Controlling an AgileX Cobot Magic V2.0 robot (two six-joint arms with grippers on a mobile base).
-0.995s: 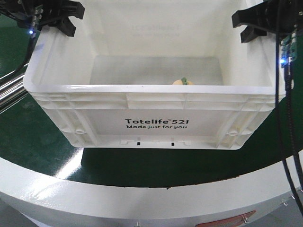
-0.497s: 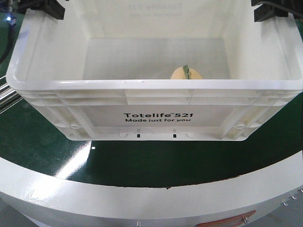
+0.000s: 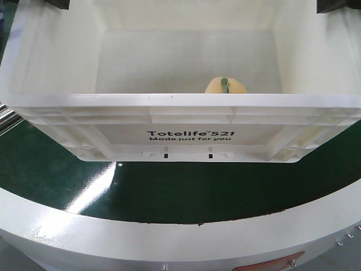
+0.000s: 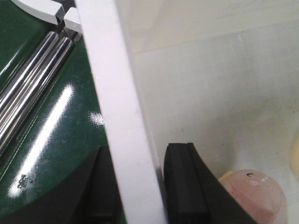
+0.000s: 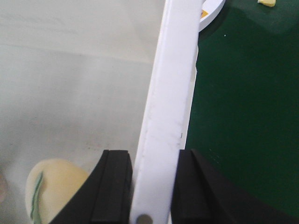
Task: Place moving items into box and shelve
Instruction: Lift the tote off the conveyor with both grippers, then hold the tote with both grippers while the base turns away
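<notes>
At side rims of box (image 3: 186, 101): left gripper (image 4: 135, 186) at 10 o'clock, right gripper (image 5: 152, 186) at 2 o'clock, each clenched astride rim, one finger inside, one outside. Cream-yellow ball (image 3: 227, 86) on box floor at 5 o'clock, near front wall; pinkish ball (image 4: 254, 196) on floor beside cream-yellow one. Probable step: carry to shelf — keep arms level, speeds matched, clamp firm; loose balls likely to roll on tilt.

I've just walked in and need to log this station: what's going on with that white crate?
Both arms have the white crate by its side walls. The left gripper and the right gripper each clamp the rim, with one of the fingers inside and one outside. A cream-yellow ball and a pinkish ball already lie inside. The crate is over the green surface, not yet on a shelf.
</notes>
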